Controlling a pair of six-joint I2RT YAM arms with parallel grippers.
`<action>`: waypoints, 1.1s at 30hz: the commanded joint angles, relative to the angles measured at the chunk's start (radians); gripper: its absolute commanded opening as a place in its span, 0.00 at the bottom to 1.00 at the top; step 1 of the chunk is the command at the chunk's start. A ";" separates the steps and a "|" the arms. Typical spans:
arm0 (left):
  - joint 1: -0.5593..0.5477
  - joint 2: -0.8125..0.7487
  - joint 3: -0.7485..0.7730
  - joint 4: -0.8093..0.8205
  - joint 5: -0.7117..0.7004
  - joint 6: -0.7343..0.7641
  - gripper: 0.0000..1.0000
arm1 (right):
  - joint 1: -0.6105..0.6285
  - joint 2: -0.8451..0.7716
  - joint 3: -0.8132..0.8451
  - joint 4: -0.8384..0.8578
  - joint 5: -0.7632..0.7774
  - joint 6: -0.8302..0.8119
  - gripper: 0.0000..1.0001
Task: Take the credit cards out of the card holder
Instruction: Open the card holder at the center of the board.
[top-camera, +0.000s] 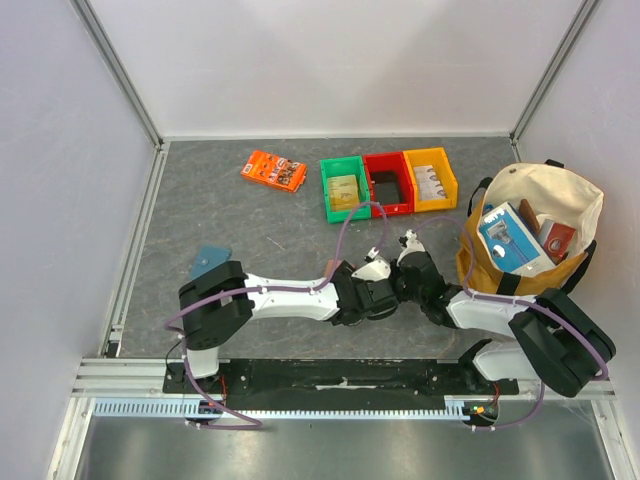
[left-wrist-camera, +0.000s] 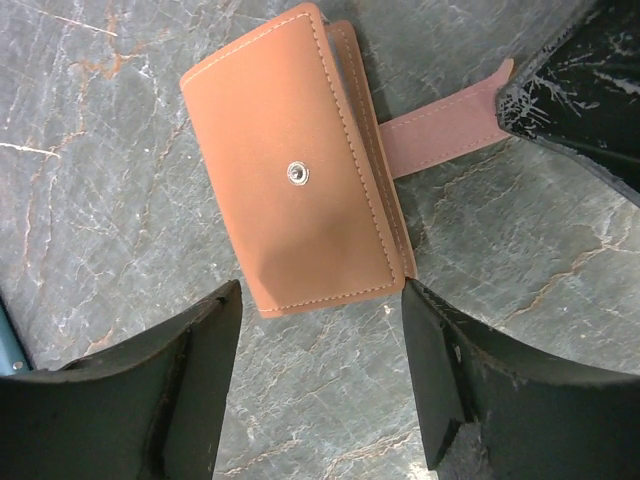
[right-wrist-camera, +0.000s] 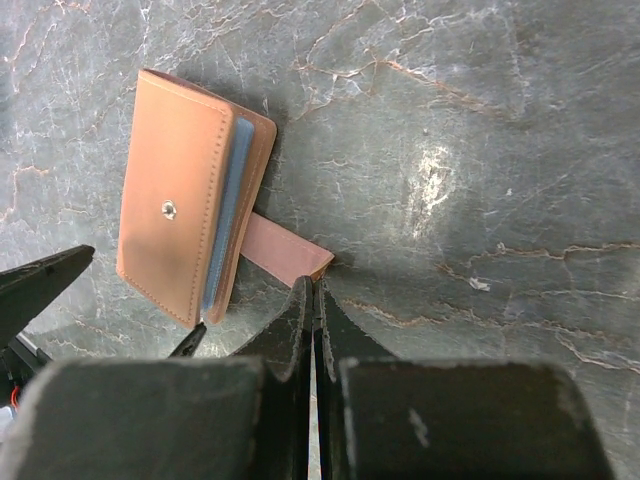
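**Card holder.** A tan leather folding card holder (left-wrist-camera: 295, 190) lay closed and flat on the dark grey, marble-veined bench (left-wrist-camera: 90, 150), with its small silver snap stud (left-wrist-camera: 298, 173) facing up. In the right wrist view, a light blue lining (right-wrist-camera: 226, 215) showed between the two leather covers along one long edge. The pinkish-tan snap tab (left-wrist-camera: 440, 130) was unfastened and lay stretched flat on the bench, pointing away from that edge.

**Left end effector** (left-wrist-camera: 320, 300). The jaws stood apart, with one black finger (left-wrist-camera: 170, 390) at each side of the card holder's near short end, close to its corners. Contact could not be made out.

**Right end effector** (right-wrist-camera: 312, 292). The jaws were pressed together, with the tips at the free end of the tab. Whether the tab was pinched between them could not be told.

**Top view.** The two end effectors met near the middle of the bench and hid the card holder.
- Beyond them stood three small plastic bins side by side: a green bin (top-camera: 326, 190), a red bin (top-camera: 392, 210) and a yellow bin (top-camera: 437, 205).
- A flat orange packet (top-camera: 273, 171) lay to the left of that row.
- A cream and mustard canvas tote bag (top-camera: 560, 190) with black straps stood at the right, beside the right arm, and held a blue box (top-camera: 505, 240).
- A flat teal-blue pouch (top-camera: 210, 258) lay at the left, just beyond the left arm's base.
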 joint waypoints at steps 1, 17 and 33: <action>0.006 -0.081 0.016 0.011 -0.079 -0.041 0.70 | -0.002 0.012 -0.009 0.027 -0.023 0.000 0.00; 0.140 -0.196 -0.093 0.029 -0.080 -0.104 0.47 | -0.002 0.036 0.003 0.023 -0.055 -0.022 0.00; 0.390 -0.467 -0.522 0.416 0.359 -0.258 0.20 | -0.004 0.052 0.140 -0.178 -0.094 -0.167 0.07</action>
